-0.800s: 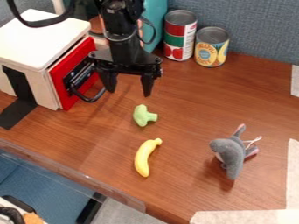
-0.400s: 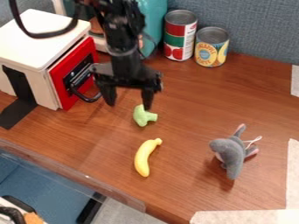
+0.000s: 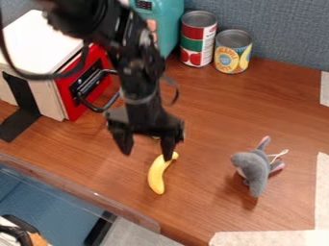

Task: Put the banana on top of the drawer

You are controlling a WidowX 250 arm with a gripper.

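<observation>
My gripper (image 3: 147,150) was spread and empty; banana (image 3: 156,178) lay on the table (image 3: 212,129), stem end by one fingertip. Risk: descending off-centre could've pinned or rolled it, or a stem-only pinch could've slipped short of the drawer (image 3: 37,41).

A broad lane of tabletop (image 3: 200,187) runs between the banana (image 3: 157,177) and the grey plush toy (image 3: 256,170); two cans (image 3: 196,41) stand at the back; the dark handle (image 3: 96,109) juts from the red drawer front (image 3: 69,93).
</observation>
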